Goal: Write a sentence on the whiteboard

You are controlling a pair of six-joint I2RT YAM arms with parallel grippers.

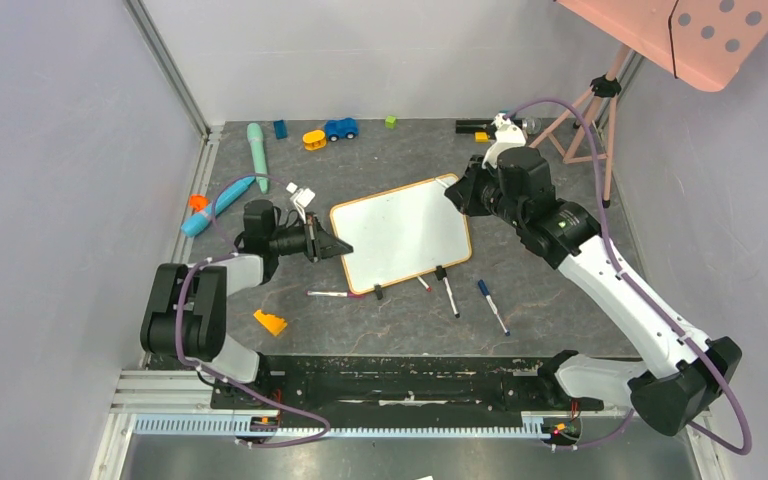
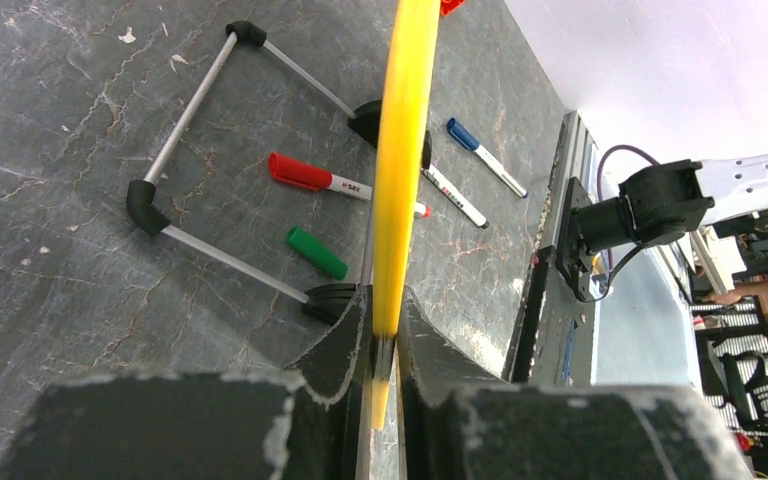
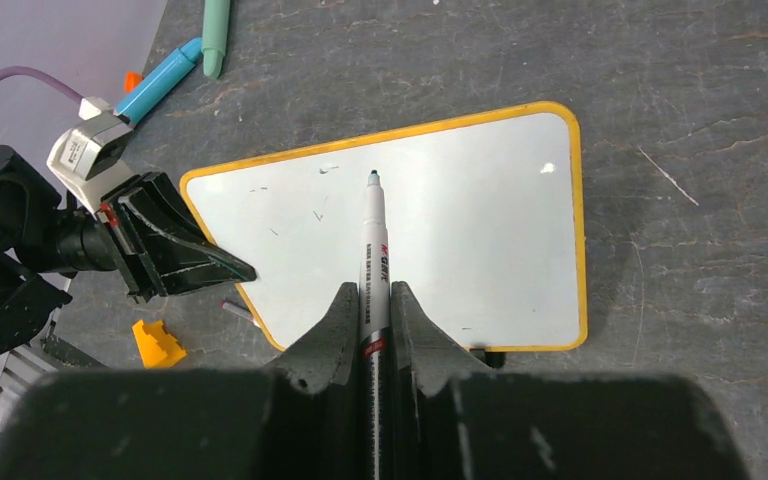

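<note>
Looking down on dark grey, white-veined stone-look tabletop (image 1: 400,160). Noting plain pale lilac walls (image 1: 50,150) closing it in left, back, right. Spotting light wooden tripod (image 1: 605,87) standing in far right corner, beneath pink hole-dotted panel (image 1: 700,35).

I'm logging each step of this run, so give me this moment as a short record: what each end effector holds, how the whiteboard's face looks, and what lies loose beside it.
left end effector: shut on the whiteboard, at its left edge
right end effector: shut on a marker, uncapped, tip over the board
tip contact: none
board face: no words, only faint specks
loose by the near edge: red-capped marker, green cap, blue-capped marker
</note>
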